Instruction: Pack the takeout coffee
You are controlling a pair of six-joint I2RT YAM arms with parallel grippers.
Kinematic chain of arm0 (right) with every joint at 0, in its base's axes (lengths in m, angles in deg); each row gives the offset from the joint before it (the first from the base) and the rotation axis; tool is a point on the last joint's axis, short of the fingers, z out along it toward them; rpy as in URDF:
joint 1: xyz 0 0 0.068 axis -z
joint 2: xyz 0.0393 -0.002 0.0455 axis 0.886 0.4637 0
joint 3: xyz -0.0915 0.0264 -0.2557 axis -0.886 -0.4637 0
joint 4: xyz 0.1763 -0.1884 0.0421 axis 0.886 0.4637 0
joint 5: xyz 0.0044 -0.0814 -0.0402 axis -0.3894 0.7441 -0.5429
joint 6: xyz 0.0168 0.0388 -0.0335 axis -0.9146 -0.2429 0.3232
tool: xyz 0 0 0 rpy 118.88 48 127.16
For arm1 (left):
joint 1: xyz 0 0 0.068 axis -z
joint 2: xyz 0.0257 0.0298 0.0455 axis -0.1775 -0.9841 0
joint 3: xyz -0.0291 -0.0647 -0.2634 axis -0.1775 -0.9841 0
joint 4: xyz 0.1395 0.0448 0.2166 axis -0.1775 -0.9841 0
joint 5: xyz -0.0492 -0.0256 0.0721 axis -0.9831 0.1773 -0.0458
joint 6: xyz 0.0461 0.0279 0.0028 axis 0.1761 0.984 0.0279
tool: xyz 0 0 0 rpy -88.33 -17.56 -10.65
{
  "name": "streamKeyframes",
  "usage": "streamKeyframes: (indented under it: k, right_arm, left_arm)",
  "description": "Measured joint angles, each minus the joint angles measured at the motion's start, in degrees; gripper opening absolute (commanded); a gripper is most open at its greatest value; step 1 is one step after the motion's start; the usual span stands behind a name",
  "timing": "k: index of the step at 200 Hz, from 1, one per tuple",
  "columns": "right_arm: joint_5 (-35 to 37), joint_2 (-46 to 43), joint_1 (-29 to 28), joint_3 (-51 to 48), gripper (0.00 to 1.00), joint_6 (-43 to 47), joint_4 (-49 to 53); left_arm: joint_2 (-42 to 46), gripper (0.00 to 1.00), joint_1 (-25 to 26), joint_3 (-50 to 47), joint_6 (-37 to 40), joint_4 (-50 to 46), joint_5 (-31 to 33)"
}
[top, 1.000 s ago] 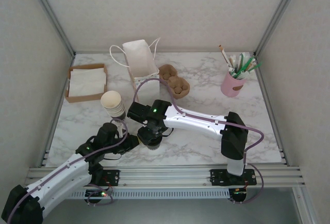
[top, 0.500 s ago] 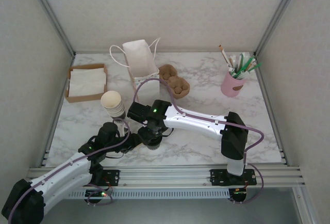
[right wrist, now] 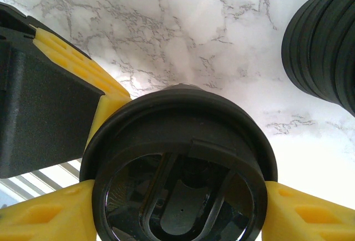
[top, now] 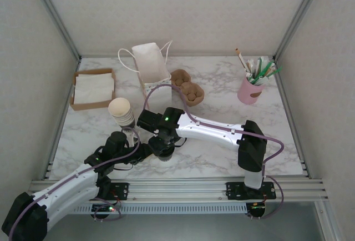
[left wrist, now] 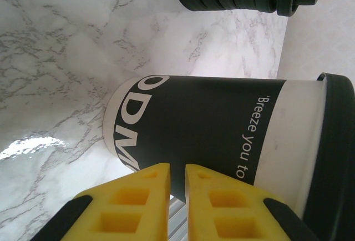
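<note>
1. Jaws of the right arm, right wrist view: closed from both sides on the takeout coffee (right wrist: 183, 202), with one yellow finger (right wrist: 44, 210) at each edge of its black lid (right wrist: 177, 105).
   - The cup is seen from straight above, standing on the marble table (right wrist: 183, 19).
   - A squat lid stack (right wrist: 327, 46) stands near it, not touching.
   - The left arm's jaws sit at the cup's flank, on the left of this view.

2. Left wrist view: the left jaws are all but closed, with a thin slit between the yellow fingers (left wrist: 141, 196) and nothing in it.
   - The tips are up against the cup's dark printed sleeve. Whether they touch or sit just off it cannot be told.
   - The lid looks seated on the cream rim, as far as this side shows.

3. Top view: both arms meet at the cup, near the front of the table and left of centre. The cup is mostly hidden under the right wrist.
   - A white paper bag (top: 151, 63) stands at the back, well apart from the cup.
   - A brown cup carrier (top: 188, 88) lies just right of the bag.
   - A stack of lidless cups (top: 121, 110) is near the left arm.

4. Progress, as a judgement: a single cup is set out and lidded, so that part looks done.
   - Nothing is packed yet.
   - What is left is to lift the cup, carry it back to the bag or carrier, set it in upright and let go.
</note>
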Motion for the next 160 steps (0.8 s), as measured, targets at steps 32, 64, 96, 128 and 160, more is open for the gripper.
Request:
streamKeyframes:
  k: [32, 64, 96, 128, 160]
  right_arm:
    - [-0.02, 0.00, 0.00, 0.00, 0.66, 0.00, -0.02]
    - [-0.26, 0.00, 0.04, -0.22, 0.67, 0.02, -0.28]
    - [-0.44, -0.02, 0.22, -0.26, 0.67, 0.00, -0.28]
    - [-0.02, -0.02, 0.33, -0.26, 0.67, -0.22, -0.07]
    - [0.20, -0.02, 0.33, -0.33, 0.67, -0.83, 0.00]
  left_arm:
    - [0.00, 0.18, 0.00, 0.00, 0.00, 0.00, 0.02]
    - [-0.42, 0.20, 0.00, -0.04, -0.07, 0.39, 0.04]
    - [-1.33, 0.21, 0.00, -0.07, -0.28, 1.36, -0.02]
    - [-2.34, 0.21, 0.00, -0.07, -0.28, 2.54, -0.02]
    - [-2.54, 0.21, 0.00, -0.07, -0.26, 2.80, 0.04]
